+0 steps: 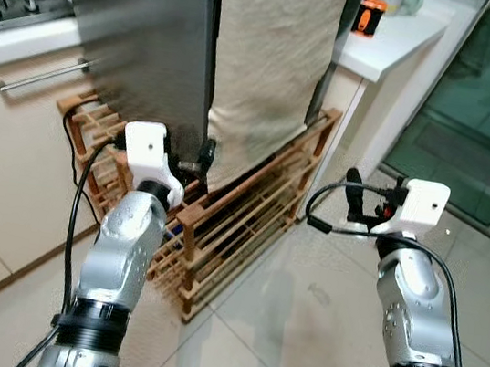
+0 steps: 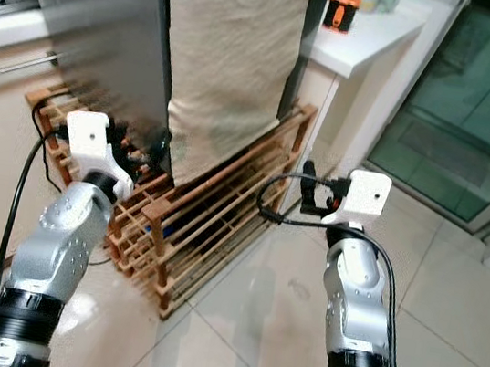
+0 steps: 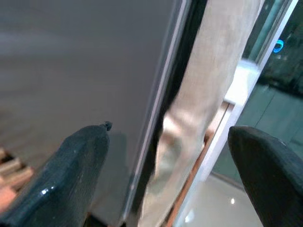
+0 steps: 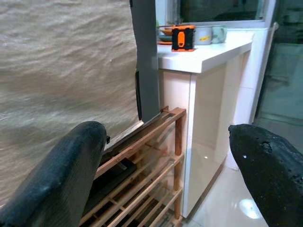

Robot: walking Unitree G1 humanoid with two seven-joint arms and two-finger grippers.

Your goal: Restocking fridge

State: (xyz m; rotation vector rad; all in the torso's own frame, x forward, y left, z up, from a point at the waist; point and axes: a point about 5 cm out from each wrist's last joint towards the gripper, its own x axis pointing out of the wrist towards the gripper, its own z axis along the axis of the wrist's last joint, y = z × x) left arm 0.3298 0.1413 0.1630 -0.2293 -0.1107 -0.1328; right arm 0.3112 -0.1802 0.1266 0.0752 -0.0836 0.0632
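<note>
The fridge, its steel door shut, stood on a wooden rack, a beige cloth draped down the side next to the door. Your left pincer, fingers spread and holding nothing, hovered at the door's lower corner by the seam. Your right pincer, likewise open and empty, hung well clear of the fridge, toward the white tabletop. To open the door cleanly, you likely needed one finger hooked behind its edge, avoiding the cloth.
</note>
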